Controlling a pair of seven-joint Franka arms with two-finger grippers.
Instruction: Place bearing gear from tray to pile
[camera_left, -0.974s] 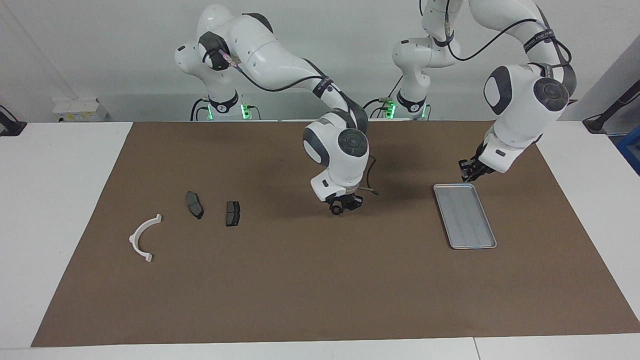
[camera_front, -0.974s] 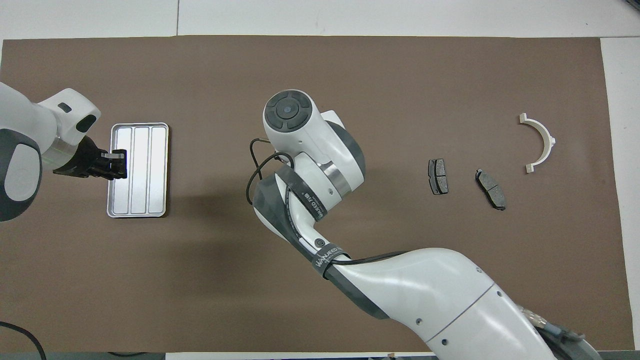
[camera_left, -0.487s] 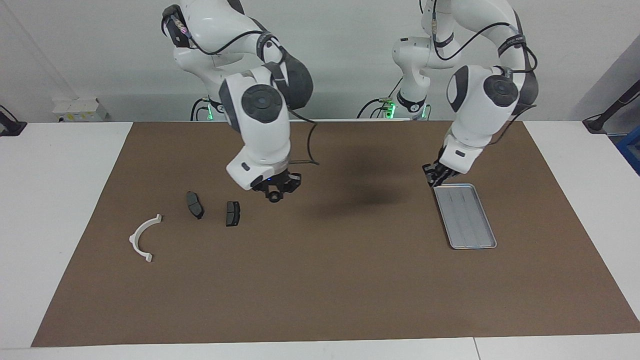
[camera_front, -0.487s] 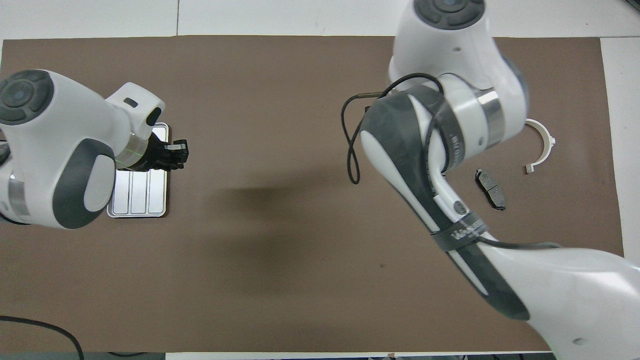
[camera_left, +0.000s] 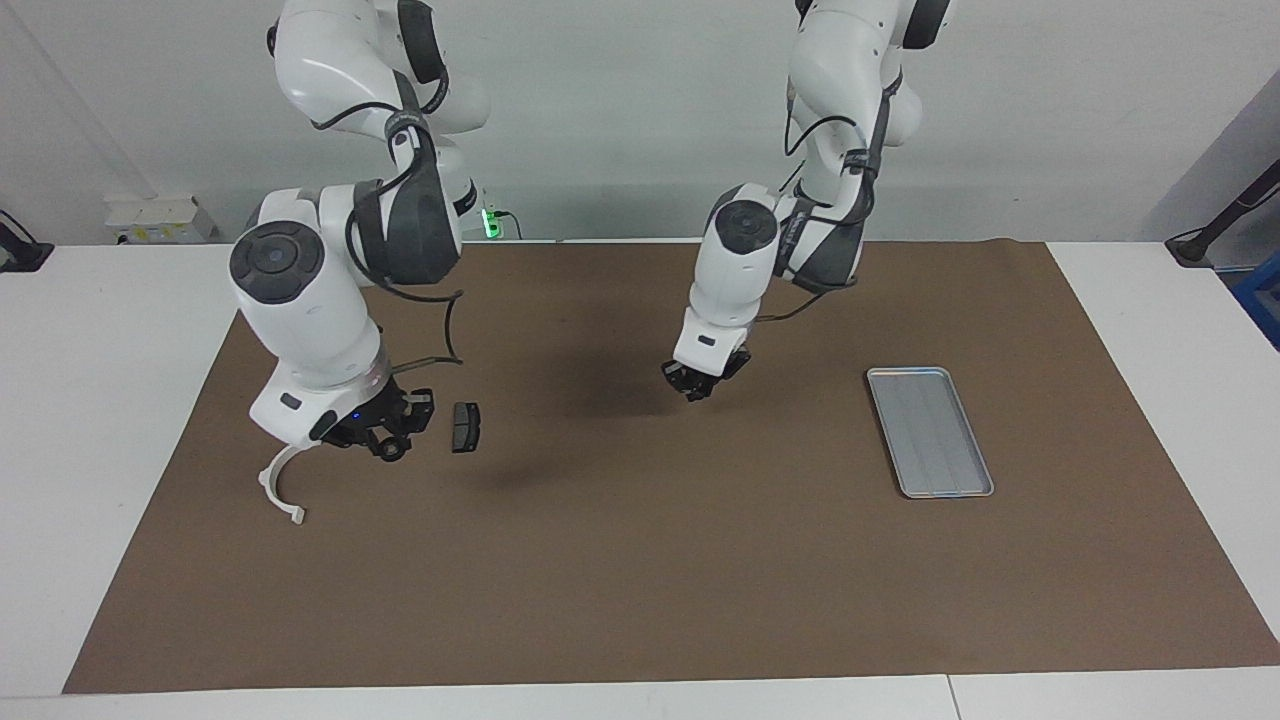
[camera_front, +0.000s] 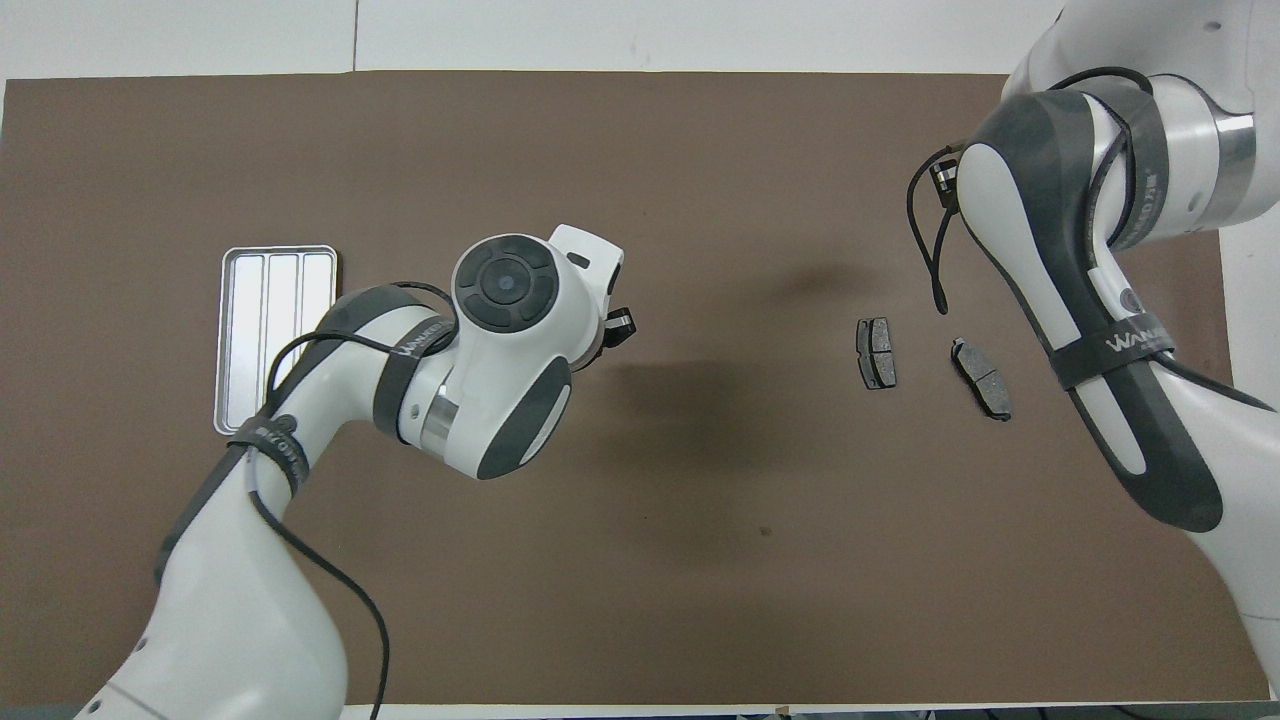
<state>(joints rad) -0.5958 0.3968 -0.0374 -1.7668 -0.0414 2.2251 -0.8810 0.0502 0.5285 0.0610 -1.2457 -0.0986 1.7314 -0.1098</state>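
The right gripper (camera_left: 390, 443) hangs low over the pile, its jaws closed on a small dark round part, the bearing gear (camera_left: 388, 451). It is over the spot between the white bracket (camera_left: 283, 481) and a grey pad (camera_left: 465, 427); the second pad (camera_front: 981, 377) shows from overhead. The left gripper (camera_left: 700, 383), jaws closed on something small, hovers over the brown mat (camera_left: 640, 560) on the tabletop, between the pile and the bare tray (camera_left: 930, 432).
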